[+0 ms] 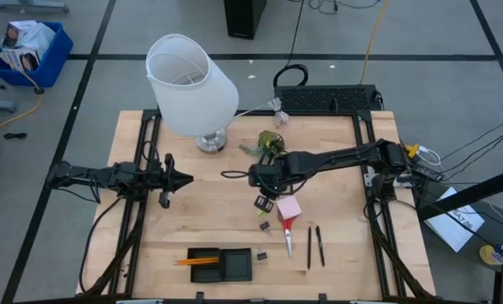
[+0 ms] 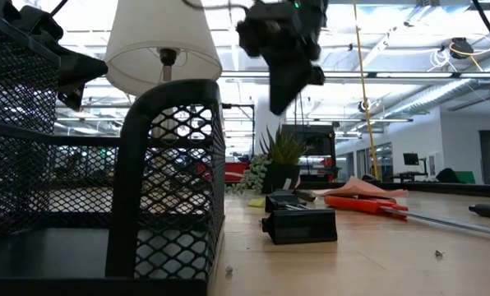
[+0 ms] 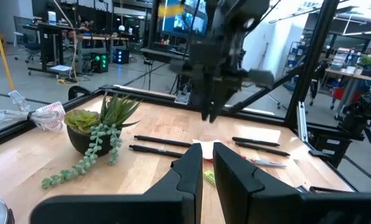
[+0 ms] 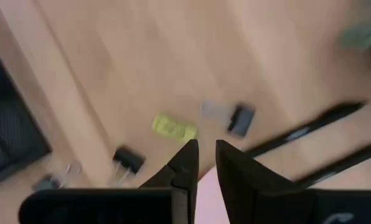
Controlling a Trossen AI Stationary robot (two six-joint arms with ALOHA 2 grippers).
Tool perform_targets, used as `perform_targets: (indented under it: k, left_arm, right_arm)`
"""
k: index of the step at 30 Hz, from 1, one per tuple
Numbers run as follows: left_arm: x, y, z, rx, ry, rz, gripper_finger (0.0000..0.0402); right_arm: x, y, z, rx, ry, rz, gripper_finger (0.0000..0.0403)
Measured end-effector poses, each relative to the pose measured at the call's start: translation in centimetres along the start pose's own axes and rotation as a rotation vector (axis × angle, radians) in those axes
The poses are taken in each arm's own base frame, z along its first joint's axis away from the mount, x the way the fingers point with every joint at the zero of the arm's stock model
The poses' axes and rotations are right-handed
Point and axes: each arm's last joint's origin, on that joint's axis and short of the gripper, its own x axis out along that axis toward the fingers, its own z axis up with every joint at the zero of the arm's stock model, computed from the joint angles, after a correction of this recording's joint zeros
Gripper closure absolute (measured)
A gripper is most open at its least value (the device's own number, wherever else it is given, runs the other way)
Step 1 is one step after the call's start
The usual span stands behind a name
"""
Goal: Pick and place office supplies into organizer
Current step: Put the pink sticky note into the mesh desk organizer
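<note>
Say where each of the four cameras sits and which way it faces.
High: overhead, straight down; both arms, organizer.
Low: tabletop level beside the organizer's mesh wall, facing the room; right gripper hangs above.
Left wrist: over its shut fingers, across the table.
Right wrist: over its own fingers, down at the table.
Shared: high and left wrist show the plant.

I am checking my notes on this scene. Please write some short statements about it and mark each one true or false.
1. The orange pencils lie in the organizer. True.
2. The right gripper holds the pink sticky-note pad. False: its fingers are nearly closed on nothing, above the table; the pad lies on the wood.
3. The two black pens lie on the table, outside the organizer. True.
4. The left gripper is wide open. False: it is shut and empty.
5. The red-handled scissors are in the organizer. False: they lie beside the pad.
</note>
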Motion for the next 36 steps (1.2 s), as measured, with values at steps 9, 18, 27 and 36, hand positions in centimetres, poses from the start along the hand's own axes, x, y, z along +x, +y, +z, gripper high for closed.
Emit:
perform_targets:
  k: [9, 18, 27, 36]
  left_arm:
    - [0.0, 0.0, 0.0, 0.000, 0.000, 0.000, 0.0360]
    - [0.0, 0.0, 0.0, 0.000, 0.000, 0.000, 0.0360]
    - [0.0, 0.0, 0.0, 0.000, 0.000, 0.000, 0.0360]
    - [0.0, 0.0, 0.0, 0.000, -0.001, 0.003, 0.0360]
  right_arm:
    - [2.5, -0.8, -1.6, 0.080, 0.105, 0.079, 0.0353]
    - [2.9, -3.0, -1.2, 0.222, 0.043, 0.093, 0.0335]
    - [1.6, -6.6, -5.1, 0.302, 0.086, 0.117, 0.0241]
    - [1.5, -8.9, -9.4, 0.379, 0.022, 0.159, 0.0214]
